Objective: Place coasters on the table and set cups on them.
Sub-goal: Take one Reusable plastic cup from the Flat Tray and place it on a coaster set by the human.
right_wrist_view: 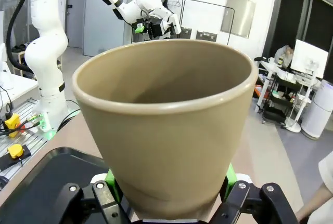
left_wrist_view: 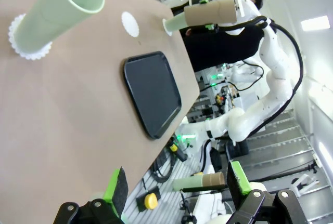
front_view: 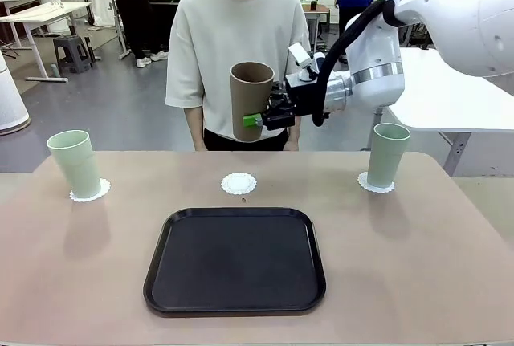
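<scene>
Brown cup [front_view: 250, 99]: you see it upright in the air, above the middle doily [front_view: 238, 183] and in front of the person [front_view: 236, 41].
Right gripper [front_view: 257, 119]: your jaws are clamped on the brown cup's lower part.
Green cups: left one [front_view: 75, 163] stands on its doily [front_view: 89, 193]; right one [front_view: 389, 154] on its doily [front_view: 375, 184].
Tray [front_view: 235, 261]: black, just on your side of the middle doily on the table [front_view: 418, 266].
Left gripper [left_wrist_view: 174, 190]: your fingers stand apart, holding nothing, above the table.

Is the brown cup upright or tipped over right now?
Upright. The brown cup hangs above the table with its mouth up, gripped near its base by the right end effector.
</scene>
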Motion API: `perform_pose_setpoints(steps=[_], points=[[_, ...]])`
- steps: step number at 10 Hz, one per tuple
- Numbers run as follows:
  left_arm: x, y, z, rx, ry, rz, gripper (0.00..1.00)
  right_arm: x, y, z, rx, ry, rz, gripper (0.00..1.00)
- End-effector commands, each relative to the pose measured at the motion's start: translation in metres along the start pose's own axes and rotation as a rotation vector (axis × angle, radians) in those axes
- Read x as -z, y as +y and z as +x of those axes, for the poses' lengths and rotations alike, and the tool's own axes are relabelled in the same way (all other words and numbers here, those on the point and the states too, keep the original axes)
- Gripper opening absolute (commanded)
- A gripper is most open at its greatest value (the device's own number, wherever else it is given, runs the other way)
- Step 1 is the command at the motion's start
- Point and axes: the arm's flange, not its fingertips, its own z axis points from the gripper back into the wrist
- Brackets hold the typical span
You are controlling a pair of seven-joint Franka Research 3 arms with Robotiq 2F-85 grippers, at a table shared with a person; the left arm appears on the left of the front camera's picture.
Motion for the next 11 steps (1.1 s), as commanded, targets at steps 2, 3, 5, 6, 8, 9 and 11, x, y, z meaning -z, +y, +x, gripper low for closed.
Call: perform_pose_setpoints(steps=[2, 3, 5, 6, 8, 9, 11], points=[[-0.001, -0.002, -0.001, 0.001, -0.006, -0.005, 1.00, 0.016, -0.024, -0.018, 0.067, 0.000, 0.050, 0.83], [-0.001, -0.002, -0.001, 0.001, -0.006, -0.005, 1.00, 0.020, -0.027, -0.024, 0.078, 0.009, 0.052, 0.83], [-0.001, -0.002, -0.001, 0.001, -0.006, -0.005, 1.00, 0.024, -0.030, -0.038, 0.087, 0.004, 0.067, 0.83], [-0.001, -0.002, -0.001, 0.001, -0.006, -0.005, 1.00, 0.024, -0.033, -0.045, 0.082, -0.001, 0.076, 0.83], [-0.001, -0.002, -0.001, 0.001, -0.006, -0.005, 1.00, 0.022, -0.034, -0.054, 0.088, -0.012, 0.080, 0.83], [-0.001, -0.002, -0.001, 0.001, -0.006, -0.005, 1.00, 0.023, -0.033, -0.055, 0.085, -0.014, 0.086, 0.83], [-0.001, -0.002, -0.001, 0.001, -0.006, -0.005, 1.00, 0.024, -0.026, -0.058, 0.078, -0.008, 0.057, 0.83]])
